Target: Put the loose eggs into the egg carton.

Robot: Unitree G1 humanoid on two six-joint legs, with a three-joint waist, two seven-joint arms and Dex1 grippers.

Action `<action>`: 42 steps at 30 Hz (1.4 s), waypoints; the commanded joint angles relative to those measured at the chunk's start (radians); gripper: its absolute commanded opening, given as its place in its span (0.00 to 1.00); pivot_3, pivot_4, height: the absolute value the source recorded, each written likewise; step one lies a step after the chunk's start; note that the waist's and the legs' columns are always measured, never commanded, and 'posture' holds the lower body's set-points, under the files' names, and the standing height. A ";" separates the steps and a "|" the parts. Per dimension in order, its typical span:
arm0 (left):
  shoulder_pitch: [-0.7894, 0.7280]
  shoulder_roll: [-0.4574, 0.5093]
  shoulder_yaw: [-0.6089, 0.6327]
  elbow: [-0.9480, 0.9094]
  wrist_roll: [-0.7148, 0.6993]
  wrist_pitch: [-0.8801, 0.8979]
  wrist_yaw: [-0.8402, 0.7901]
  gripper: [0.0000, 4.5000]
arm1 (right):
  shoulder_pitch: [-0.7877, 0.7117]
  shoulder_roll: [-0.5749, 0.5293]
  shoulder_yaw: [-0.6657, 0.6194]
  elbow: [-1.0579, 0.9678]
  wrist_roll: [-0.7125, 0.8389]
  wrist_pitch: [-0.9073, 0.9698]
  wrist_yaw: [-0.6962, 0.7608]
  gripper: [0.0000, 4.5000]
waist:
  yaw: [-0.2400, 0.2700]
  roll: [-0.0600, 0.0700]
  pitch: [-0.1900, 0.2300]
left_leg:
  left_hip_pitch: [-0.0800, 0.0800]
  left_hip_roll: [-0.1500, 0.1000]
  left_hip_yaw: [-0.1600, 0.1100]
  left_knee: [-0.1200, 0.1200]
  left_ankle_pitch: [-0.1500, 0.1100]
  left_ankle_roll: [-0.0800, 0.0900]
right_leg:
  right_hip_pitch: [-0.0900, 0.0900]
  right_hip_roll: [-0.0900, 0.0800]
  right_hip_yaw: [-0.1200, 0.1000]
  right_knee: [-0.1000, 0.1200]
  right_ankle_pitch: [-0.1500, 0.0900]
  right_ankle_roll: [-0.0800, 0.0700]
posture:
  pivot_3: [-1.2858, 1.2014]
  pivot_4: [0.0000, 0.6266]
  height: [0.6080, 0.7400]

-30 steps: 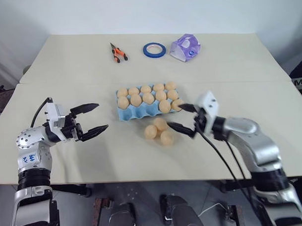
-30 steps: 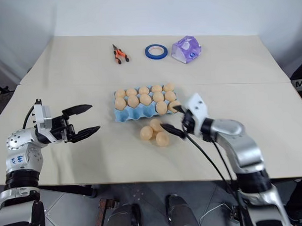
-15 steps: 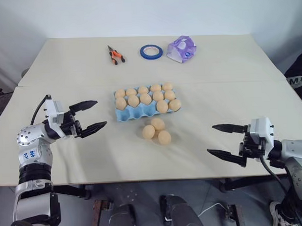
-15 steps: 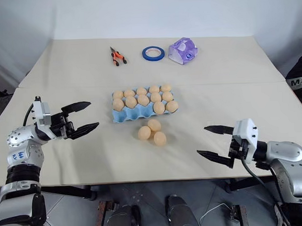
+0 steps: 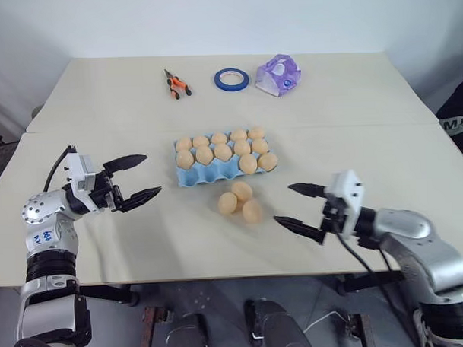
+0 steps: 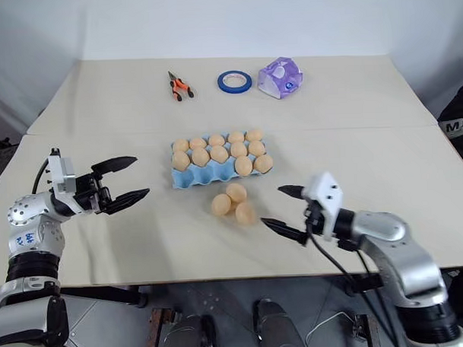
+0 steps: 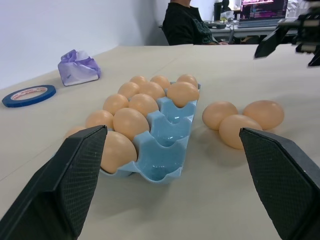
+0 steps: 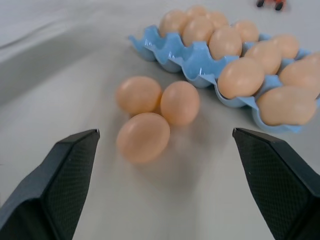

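Your right gripper (image 5: 299,205) returned, jaws spread and empty, beside the three loose eggs (image 5: 241,201); the egg carton (image 5: 216,170) gained none.

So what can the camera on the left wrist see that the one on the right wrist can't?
Left wrist view alone: a blue ring of tape, a crumpled purple tissue pack, a seated person in a black top with monitors behind, and the right gripper, open.

Right wrist view alone: an orange-handled tool's tip at the far edge.

Both share: the light blue moulded egg carton holding pale orange-tan eggs, and three loose pale orange-tan eggs clustered on the beige table beside it.
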 commanded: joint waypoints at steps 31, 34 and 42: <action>0.037 0.014 0.034 -0.100 -0.026 0.021 0.017 1.00 | -0.132 -0.050 0.019 -0.070 -0.006 0.169 -0.002 0.25 | 0.001 0.000 0.000 | -0.004 0.000 -0.002 0.001 -0.001 0.001 | -0.002 0.000 -0.002 -0.001 0.000 0.000 | 0.52 0.24 1.00; 0.031 0.008 0.031 -0.094 -0.023 0.018 0.019 1.00 | -0.212 -0.060 -0.009 -0.024 -0.009 0.179 -0.020 0.25 | -0.002 0.000 0.000 | -0.003 0.001 -0.002 0.001 -0.001 0.001 | -0.002 0.001 -0.002 -0.001 0.000 0.000 | 0.52 0.24 1.00; 0.022 -0.005 0.025 -0.088 -0.021 0.014 0.021 1.00 | -0.492 0.088 0.067 0.319 -0.126 0.068 -0.094 0.25 | -0.003 0.000 0.000 | -0.003 0.001 -0.002 0.000 0.000 0.000 | -0.002 0.001 -0.002 0.000 0.000 -0.001 | 0.52 0.24 1.00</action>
